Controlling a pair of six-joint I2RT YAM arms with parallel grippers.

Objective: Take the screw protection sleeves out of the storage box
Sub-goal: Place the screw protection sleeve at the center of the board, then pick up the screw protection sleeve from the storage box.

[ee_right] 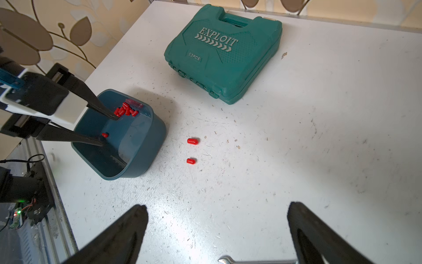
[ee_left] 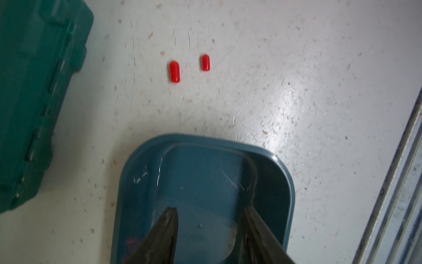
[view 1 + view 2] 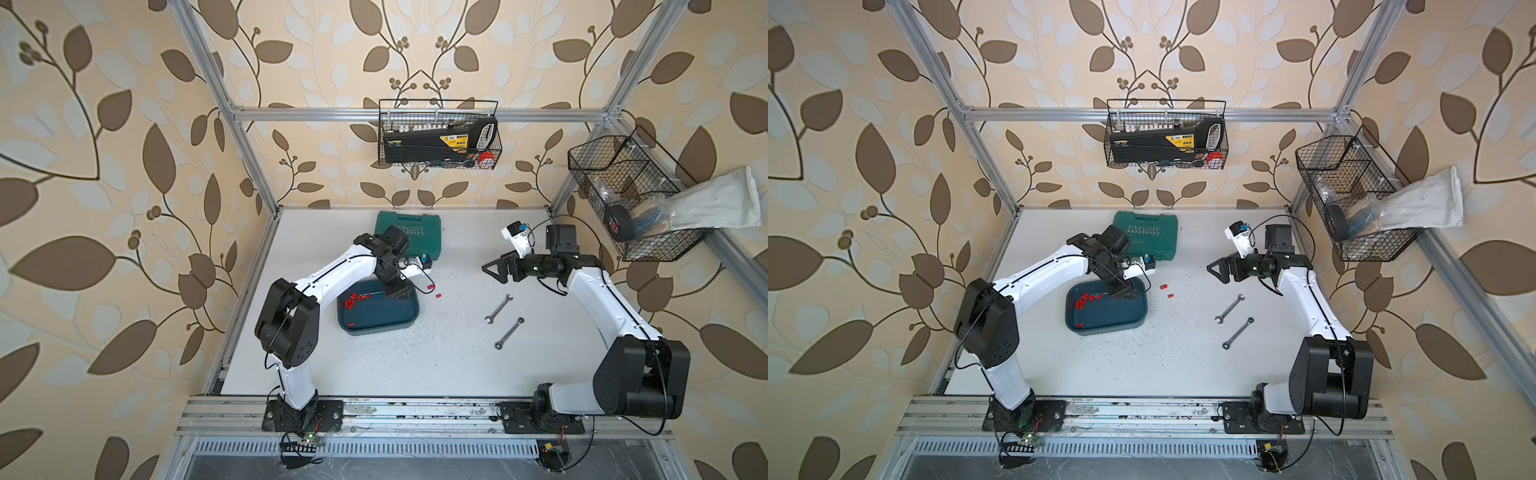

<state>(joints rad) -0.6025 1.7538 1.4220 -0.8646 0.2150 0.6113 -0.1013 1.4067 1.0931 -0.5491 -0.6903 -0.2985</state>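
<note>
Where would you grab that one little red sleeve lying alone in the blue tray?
Pinch the lone sleeve across its round sides, mid-length, coming straight down from above. It appears to lie flat on the floor of the storage box, apart from the heap, and the walls block any sideways approach.

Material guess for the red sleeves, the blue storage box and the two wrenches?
Red sleeves: likely soft plastic or vinyl. Saturated colour, glossy highlights, rounded closed ends.
Storage box: moulded plastic, semi-gloss. One-piece shape with rounded corners, and fine scratches inside that catch the light.
Wrenches: metal, probably steel, with a bright silvery finish. They are too small to judge any plating.
</note>
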